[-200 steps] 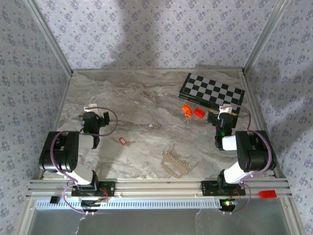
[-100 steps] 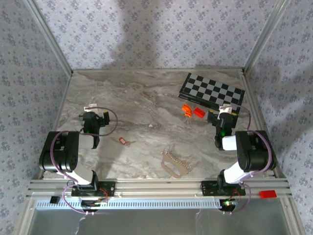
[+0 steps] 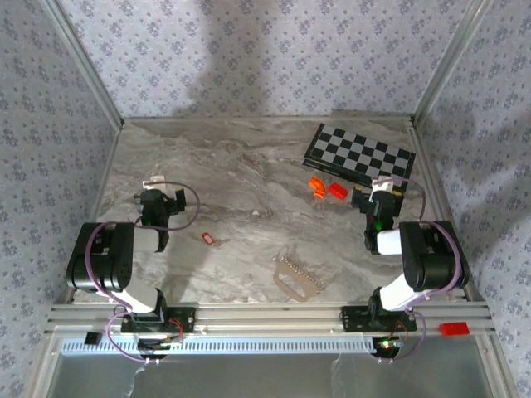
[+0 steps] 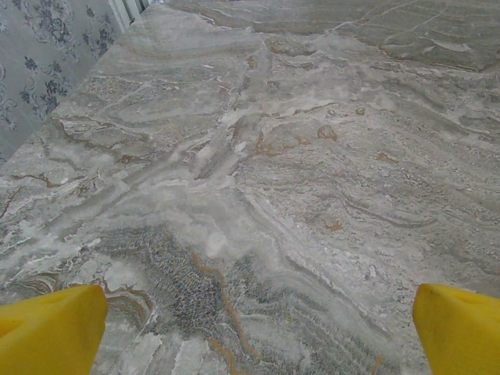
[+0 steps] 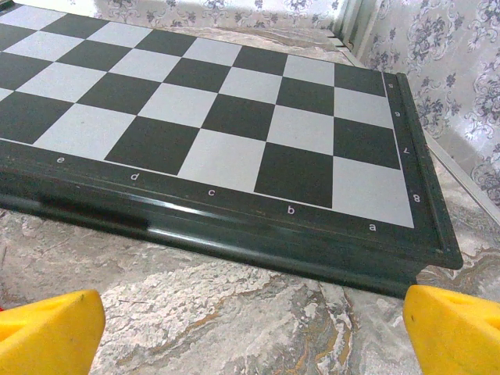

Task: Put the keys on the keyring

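left end effector point(image 3: 159, 195), right end effector point(image 3: 380, 192) gaping, empty. keys point(image 3: 212, 240) looking tiny, light, likely slipping: suggest pinching red tag point(image 3: 207, 239). keyring point(image 3: 297, 278) looking floppy.

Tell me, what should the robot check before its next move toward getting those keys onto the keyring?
1. Keys free on the table: ok, lying just right of the left arm.
2. Keyring free: ok, near the front edge, apart from the keys.
3. Left jaws open and empty: ok.
4. Right jaws open and empty: ok, facing the chessboard.
5. Left jaws lined up on the keys: not ok, bare table lies between them.
6. Orange blocks out of the way: ok, beside the chessboard, far from the keys.
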You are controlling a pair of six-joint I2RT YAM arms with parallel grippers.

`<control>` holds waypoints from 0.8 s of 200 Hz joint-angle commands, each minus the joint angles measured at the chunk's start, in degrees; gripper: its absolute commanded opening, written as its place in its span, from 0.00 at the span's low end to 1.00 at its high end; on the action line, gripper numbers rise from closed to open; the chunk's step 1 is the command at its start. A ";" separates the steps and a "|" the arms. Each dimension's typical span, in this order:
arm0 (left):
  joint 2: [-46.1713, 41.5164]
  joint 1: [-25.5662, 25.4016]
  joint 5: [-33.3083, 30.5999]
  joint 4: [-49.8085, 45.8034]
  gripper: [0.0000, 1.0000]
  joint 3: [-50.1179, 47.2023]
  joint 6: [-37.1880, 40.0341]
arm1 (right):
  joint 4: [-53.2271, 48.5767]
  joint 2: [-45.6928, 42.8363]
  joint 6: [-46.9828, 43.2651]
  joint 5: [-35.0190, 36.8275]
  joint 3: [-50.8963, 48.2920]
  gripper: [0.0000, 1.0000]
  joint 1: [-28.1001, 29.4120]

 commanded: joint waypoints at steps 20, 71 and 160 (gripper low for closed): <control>-0.17 0.92 1.41 1.27 1.00 1.04 -0.82 | -0.17 -0.08 0.60 -0.38 0.96 1.00 -0.22; -2.29 0.90 3.18 -3.33 1.00 2.82 -0.19 | -1.74 -1.83 0.08 0.52 1.24 1.00 0.47; -25.57 -6.21 7.29 -32.62 1.00 9.53 -3.44 | -30.62 -24.17 7.67 11.46 7.44 0.99 8.21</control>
